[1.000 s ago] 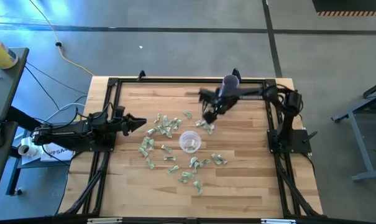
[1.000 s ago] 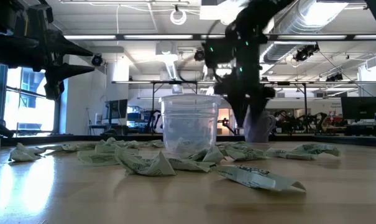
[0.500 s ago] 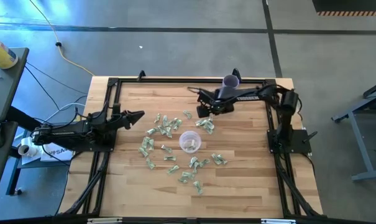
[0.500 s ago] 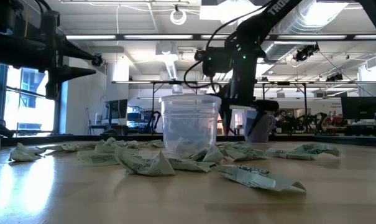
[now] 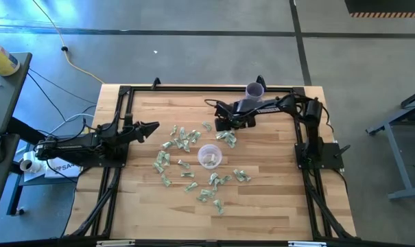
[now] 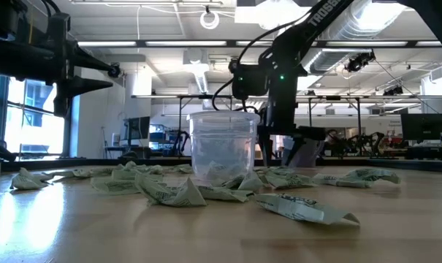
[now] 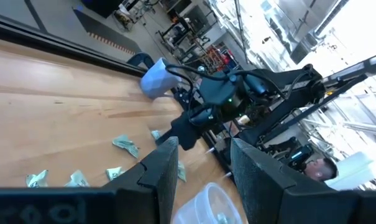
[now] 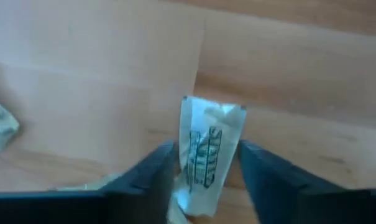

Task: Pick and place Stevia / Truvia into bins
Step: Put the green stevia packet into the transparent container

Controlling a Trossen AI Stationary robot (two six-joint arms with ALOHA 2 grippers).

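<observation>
Many pale green and white Stevia packets lie scattered on the wooden table around the clear cup, which stands upright with a few packets inside. My right gripper points down at the table just beyond the cup, over one packet that lies flat between its fingers. In the low view it stands behind the cup. My left gripper waits open and level at the table's left side, with nothing between its fingers. My right gripper comes from above, pointing down, with one finger at each long edge of the packet, so the fingers lie across it. The packet lies flat on the table, its far end sticking out past the fingertips.
A purple cup stands at the table's far edge, behind my right arm. A black frame runs around the table. More packets lie between the clear cup and the near edge; bare wood lies to the right.
My right gripper has come down toward the table, drifted a little toward the left edge and rolled about its own axis, ending over the packet beyond the cup. My left gripper has swung its tip slightly toward the far edge.
</observation>
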